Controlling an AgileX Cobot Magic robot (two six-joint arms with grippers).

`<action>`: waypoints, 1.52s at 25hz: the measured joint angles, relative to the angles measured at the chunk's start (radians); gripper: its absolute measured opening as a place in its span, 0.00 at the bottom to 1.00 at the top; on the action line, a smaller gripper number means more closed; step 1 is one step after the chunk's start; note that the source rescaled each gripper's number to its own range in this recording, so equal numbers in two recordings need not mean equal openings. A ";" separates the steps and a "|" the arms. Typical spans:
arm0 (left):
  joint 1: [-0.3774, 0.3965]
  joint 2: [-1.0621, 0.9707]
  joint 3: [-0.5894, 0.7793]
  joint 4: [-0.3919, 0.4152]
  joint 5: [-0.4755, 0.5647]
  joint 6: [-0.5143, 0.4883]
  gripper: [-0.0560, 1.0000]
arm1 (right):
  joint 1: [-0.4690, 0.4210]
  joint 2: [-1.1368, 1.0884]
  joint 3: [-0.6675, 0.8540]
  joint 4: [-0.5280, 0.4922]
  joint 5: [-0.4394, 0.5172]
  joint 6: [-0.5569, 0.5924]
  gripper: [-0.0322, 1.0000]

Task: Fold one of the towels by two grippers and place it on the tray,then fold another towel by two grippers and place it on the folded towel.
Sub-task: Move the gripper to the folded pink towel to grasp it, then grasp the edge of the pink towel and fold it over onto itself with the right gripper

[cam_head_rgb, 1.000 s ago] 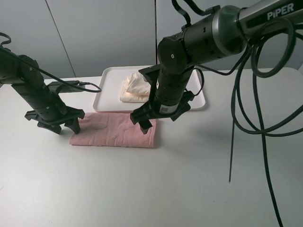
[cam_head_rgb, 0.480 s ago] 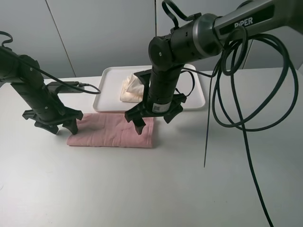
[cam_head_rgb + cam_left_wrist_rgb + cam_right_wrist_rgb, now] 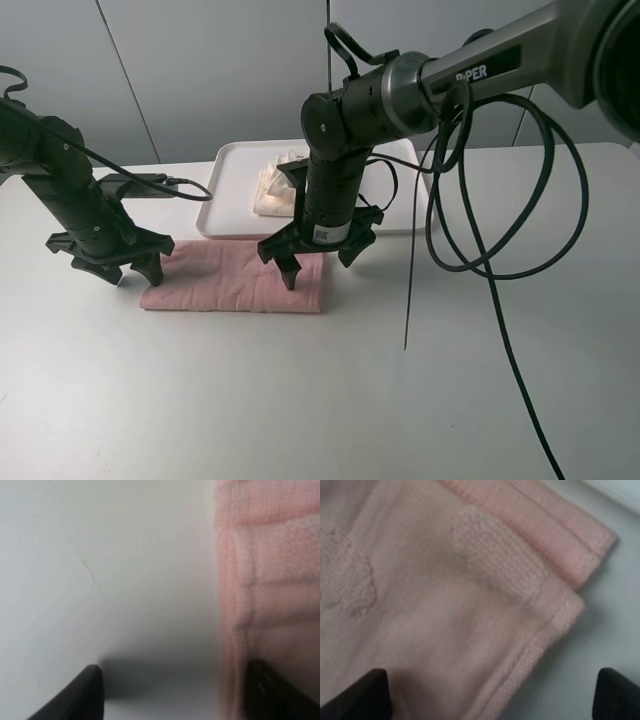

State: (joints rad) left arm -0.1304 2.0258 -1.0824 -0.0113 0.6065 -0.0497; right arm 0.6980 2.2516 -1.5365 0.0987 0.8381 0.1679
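While I see both spread wide, left hand [image 3: 118, 268] straddling left edge of pink towel [image 3: 230, 284], right hand [image 3: 318, 262] over its right end.

The left fingers [image 3: 152, 266] and right fingers [image 3: 289, 271] stand spread at opposite ends of the pink towel [image 3: 235, 278].

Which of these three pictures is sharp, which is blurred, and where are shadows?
High view: sharp, evenly lit, only faint shadows beside the pink towel. Left wrist view: blurred throughout, the towel's edge smeared, a dark shadow on the table. Right wrist view: slightly soft, but the towel's weave shows.
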 joint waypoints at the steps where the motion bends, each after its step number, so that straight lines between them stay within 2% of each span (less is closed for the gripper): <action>1: 0.000 0.000 0.000 0.000 0.000 0.000 0.81 | 0.000 0.008 0.000 0.010 0.000 0.002 0.86; 7: 0.000 0.000 0.000 0.002 0.002 0.000 0.81 | 0.000 0.026 -0.003 0.028 0.000 0.002 0.83; 10: 0.000 0.000 0.000 0.004 0.005 0.000 0.81 | 0.000 0.030 -0.004 0.028 0.000 0.004 0.76; 18: 0.000 0.000 0.000 0.011 0.007 0.000 0.81 | 0.002 0.051 -0.017 0.082 -0.002 0.007 0.42; 23: 0.000 0.000 0.000 0.011 0.007 0.000 0.81 | 0.008 0.056 -0.020 0.114 -0.010 -0.015 0.08; 38: 0.000 0.000 0.000 0.011 0.007 0.000 0.81 | 0.008 -0.023 -0.011 0.131 0.008 -0.106 0.08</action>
State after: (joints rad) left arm -0.1304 2.0258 -1.0824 0.0000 0.6136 -0.0497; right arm 0.7064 2.2290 -1.5477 0.2299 0.8466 0.0614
